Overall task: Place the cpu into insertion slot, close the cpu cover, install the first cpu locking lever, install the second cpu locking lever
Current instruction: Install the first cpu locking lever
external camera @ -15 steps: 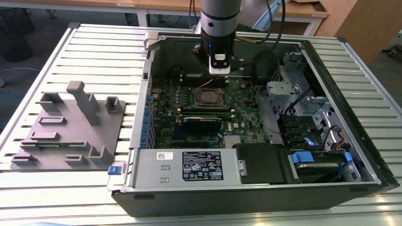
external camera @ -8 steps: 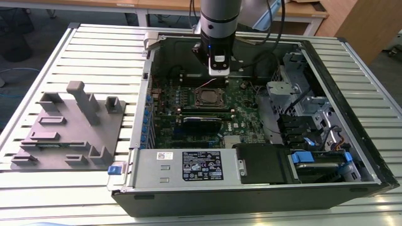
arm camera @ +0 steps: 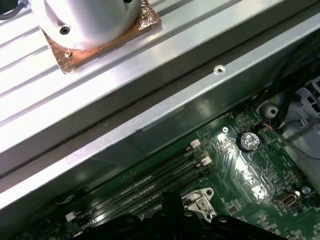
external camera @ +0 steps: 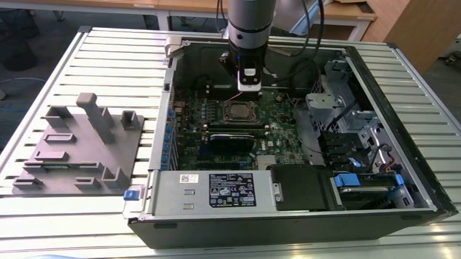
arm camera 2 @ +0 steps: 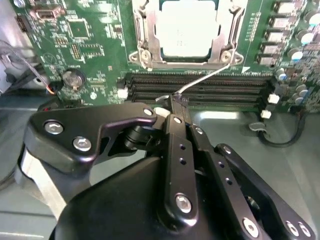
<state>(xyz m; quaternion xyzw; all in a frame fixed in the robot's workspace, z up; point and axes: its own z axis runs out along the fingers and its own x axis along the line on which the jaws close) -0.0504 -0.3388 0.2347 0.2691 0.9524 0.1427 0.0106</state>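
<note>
Second wrist view has the gripper [arm camera 2: 176, 102] drawn narrow, its black fingertips pinched on the free end of a thin silvery locking lever [arm camera 2: 205, 77]. The lever slants up from the socket corner and crosses over the memory slots [arm camera 2: 200, 90]. The cpu [arm camera 2: 185, 27] lies flat inside the insertion slot [external camera: 239, 111], and the cpu cover [arm camera 2: 146, 35] is folded down around its dull grey face. So the placing and the cover look done, and the lever work is in hand.

To do this step well, I would hold the wire close to its tip and swing it in an arc about its hinge. A straight push would bend it. It needs pressing down and a little outward, so it can slip under its catch on the socket frame. The fingers must also clear the white slot latches just beside them.

Counted: one cpu, one cover and one lever lifted off the board. Any second lever is hard to pick out against the frame. There seem to be four memory slots side by side, and one coin cell [arm camera 2: 75, 79] sits on the green motherboard [arm camera 2: 90, 30].

In the exterior view the arm stands upright inside the open computer case [external camera: 165, 81], with the gripper [external camera: 247, 83] just beyond the socket. One grey fixture block [external camera: 79, 156] rests on the slatted table [external camera: 108, 48], close beside the case on the exterior view's left.
</note>
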